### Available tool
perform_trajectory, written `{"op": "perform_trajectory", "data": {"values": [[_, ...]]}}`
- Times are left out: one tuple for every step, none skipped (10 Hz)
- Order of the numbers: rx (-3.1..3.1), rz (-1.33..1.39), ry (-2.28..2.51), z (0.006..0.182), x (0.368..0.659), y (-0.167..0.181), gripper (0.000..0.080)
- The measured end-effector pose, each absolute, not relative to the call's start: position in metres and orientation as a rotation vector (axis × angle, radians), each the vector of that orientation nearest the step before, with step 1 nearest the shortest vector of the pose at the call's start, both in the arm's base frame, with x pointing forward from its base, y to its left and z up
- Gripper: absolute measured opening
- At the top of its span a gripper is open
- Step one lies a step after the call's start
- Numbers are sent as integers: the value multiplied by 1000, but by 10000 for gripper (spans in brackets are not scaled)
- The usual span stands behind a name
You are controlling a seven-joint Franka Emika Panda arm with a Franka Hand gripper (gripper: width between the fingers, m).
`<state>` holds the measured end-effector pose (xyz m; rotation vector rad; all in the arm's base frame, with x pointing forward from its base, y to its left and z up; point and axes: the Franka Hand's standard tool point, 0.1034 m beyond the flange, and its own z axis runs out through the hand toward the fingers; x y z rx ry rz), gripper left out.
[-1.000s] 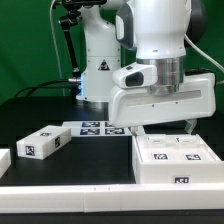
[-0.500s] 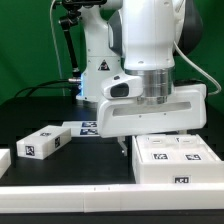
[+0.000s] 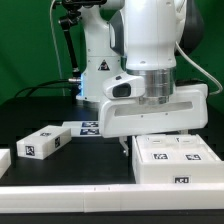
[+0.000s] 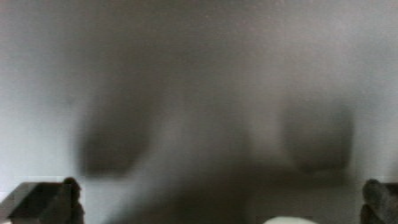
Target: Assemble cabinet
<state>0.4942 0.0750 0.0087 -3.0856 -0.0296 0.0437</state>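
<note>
The cabinet's big white boxy part (image 3: 176, 160) lies at the exterior view's right, with black-and-white tags on its top and front. My gripper (image 3: 150, 138) hangs just above its left part, and a fingertip shows below the wide hand there. In the wrist view the two dark fingers (image 4: 50, 203) stand far apart at the picture's edges, so my gripper (image 4: 222, 202) is open and empty. Between them there is only a blurred white surface, very close. A small white tagged block (image 3: 45, 142) lies at the exterior view's left.
The marker board (image 3: 86, 127) lies flat behind the block, partly hidden by my hand. Another white part (image 3: 4, 160) shows at the far left edge. A long white strip (image 3: 90, 200) runs along the front. The robot base (image 3: 95, 60) stands behind.
Over the last second my hand has shifted toward the exterior view's left and slightly down over the big white part. In the last half second my hand has moved slightly right.
</note>
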Motion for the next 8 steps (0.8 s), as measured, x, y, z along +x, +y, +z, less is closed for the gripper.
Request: {"op": "perform_trajectory", "data": {"values": [[-3082,45,-18,8,497,76,796],[-3081,47,-12,7,497,76,796],[-3081,48,-11,7,497,76,796],[-3081,48,-12,7,497,76,796],[-3080,47,-14,7,497,79,796],[-3080,47,-25,7,496,84,698],[-3081,48,-34,7,495,87,563],[-3081,49,-39,7,495,88,563]]}}
